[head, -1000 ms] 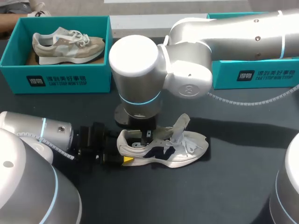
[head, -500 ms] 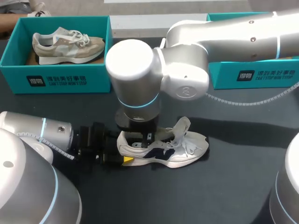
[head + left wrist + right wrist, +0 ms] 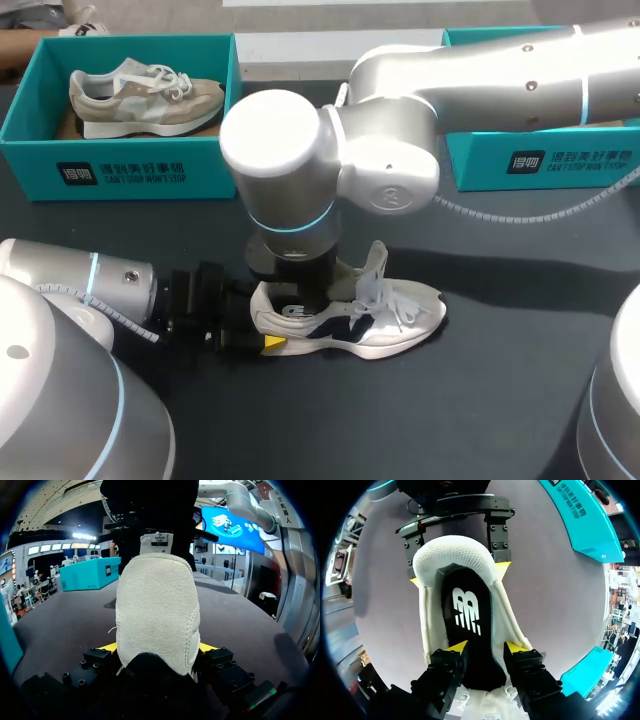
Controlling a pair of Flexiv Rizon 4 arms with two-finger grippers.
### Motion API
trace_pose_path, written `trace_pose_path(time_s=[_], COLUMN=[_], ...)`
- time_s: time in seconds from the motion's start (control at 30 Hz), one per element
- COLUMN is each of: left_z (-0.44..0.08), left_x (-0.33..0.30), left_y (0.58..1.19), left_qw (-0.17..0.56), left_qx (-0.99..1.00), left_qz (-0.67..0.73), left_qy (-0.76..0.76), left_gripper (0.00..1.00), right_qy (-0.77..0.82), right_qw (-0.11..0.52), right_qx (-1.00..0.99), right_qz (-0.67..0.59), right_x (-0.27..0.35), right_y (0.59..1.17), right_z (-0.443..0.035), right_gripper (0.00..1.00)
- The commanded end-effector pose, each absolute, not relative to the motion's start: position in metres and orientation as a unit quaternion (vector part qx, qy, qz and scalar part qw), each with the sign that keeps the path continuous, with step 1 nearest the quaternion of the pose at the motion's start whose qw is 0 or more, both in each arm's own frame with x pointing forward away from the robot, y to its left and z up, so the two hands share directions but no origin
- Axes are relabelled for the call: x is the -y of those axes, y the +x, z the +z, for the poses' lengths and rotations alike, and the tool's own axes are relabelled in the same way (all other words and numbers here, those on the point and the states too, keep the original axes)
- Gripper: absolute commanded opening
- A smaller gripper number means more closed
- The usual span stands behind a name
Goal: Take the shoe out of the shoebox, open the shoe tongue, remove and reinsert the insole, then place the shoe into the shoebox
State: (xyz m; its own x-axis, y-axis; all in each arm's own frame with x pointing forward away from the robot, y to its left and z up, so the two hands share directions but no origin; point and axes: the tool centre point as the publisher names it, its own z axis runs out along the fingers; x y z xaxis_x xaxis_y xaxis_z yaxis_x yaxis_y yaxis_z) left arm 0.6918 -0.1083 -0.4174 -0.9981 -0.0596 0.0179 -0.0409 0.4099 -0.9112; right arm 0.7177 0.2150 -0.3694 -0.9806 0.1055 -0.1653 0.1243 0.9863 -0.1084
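A white shoe (image 3: 385, 322) with a navy logo lies on its sole on the dark table, toe pointing right. My left gripper (image 3: 258, 322) is shut on the shoe's heel. In the left wrist view the fuzzy heel (image 3: 156, 605) fills the gap between that gripper's (image 3: 156, 647) yellow tips. My right gripper (image 3: 303, 293) hangs straight down into the shoe's mouth. Its fingers (image 3: 485, 649) stand apart over the black insole (image 3: 467, 610), which lies flat inside. The tongue (image 3: 373, 272) stands up to the right of it.
A teal shoebox (image 3: 120, 160) at the back left holds a beige shoe (image 3: 140, 95). A second teal box (image 3: 540, 160) stands at the back right, partly hidden by my right arm. Bare dark table lies in front of the white shoe.
My right gripper's fingers have parted. The right arm has shifted slightly left and down over the shoe, and the tongue now stands more upright. The left arm has not moved.
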Motion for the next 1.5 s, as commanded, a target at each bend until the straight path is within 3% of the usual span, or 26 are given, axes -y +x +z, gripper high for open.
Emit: trace_pose_path(time_s=[0.03, 0.33, 0.4, 0.5, 1.5], left_z=[-0.425, -0.425, -0.425, -0.425, -0.425], left_x=[0.111, 0.111, 0.111, 0.111, 0.111], left_y=[0.691, 0.691, 0.691, 0.691, 0.691], left_qw=[0.009, 0.009, 0.009, 0.009, 0.009], left_qx=[-0.840, -0.840, -0.840, -0.840, -0.840], left_qz=[-0.542, -0.542, -0.542, -0.542, -0.542], left_qy=[-0.030, -0.030, -0.030, -0.030, -0.030], left_gripper=[0.00, 0.00, 0.00, 0.00, 0.00], right_qy=[0.052, 0.046, 0.050, 0.055, 0.145], right_qw=[0.072, 0.051, 0.045, 0.035, 0.117], right_qx=[-0.994, -0.996, -0.997, -0.997, -0.982], right_qz=[-0.057, -0.050, -0.048, -0.046, -0.027], right_x=[-0.219, -0.222, -0.222, -0.222, -0.180], right_y=[0.721, 0.713, 0.710, 0.704, 0.698], right_z=[-0.383, -0.405, -0.409, -0.414, -0.331], right_gripper=[0.44, 0.40, 0.28, 0.00, 0.00])
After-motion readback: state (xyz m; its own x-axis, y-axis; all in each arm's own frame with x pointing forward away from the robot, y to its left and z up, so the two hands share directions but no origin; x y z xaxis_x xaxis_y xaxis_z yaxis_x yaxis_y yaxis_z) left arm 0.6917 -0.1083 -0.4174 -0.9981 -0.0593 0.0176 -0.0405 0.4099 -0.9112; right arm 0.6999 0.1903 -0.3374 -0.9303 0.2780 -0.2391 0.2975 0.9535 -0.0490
